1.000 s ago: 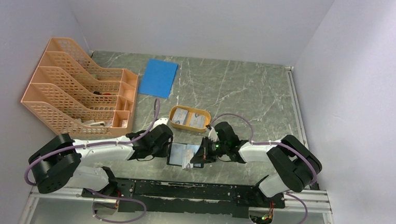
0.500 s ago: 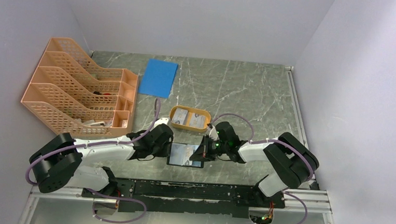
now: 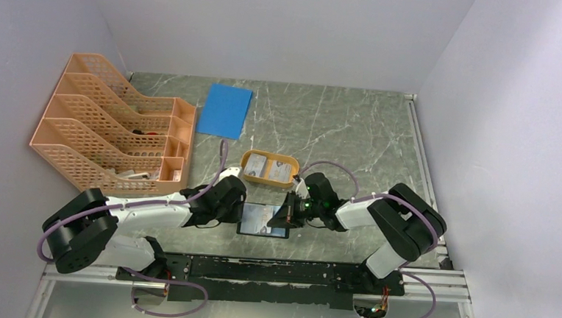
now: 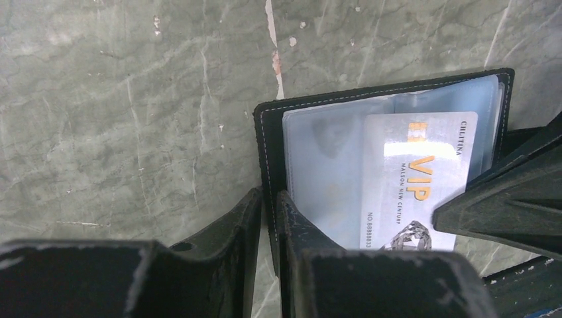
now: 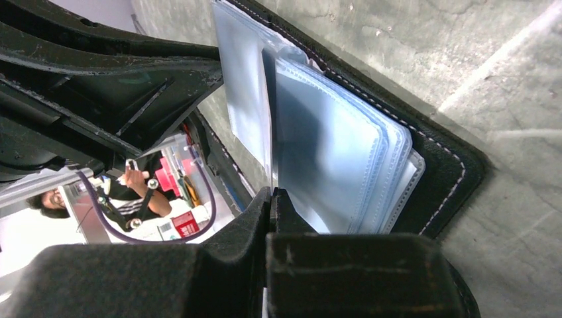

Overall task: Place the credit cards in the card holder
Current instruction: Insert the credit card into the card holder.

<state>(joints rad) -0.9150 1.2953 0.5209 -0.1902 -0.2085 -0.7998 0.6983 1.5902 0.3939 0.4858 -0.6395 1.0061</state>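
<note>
Pinching black folding card holder [image 4: 270,122] w/ left gripper [image 4: 268,199] — right gripper [image 5: 270,193] clamps silvery VIP card [image 4: 417,172]; slide it flat — no buckling.

The table [image 3: 354,126] is grey-green, like stone, with pale cracks running through it. Plain light walls [image 3: 271,26] stand close on three sides. An orange rack [image 3: 110,130] sits by the left wall. A blue sheet [image 3: 224,110] lies flat beside it. The light is soft and even.
</note>
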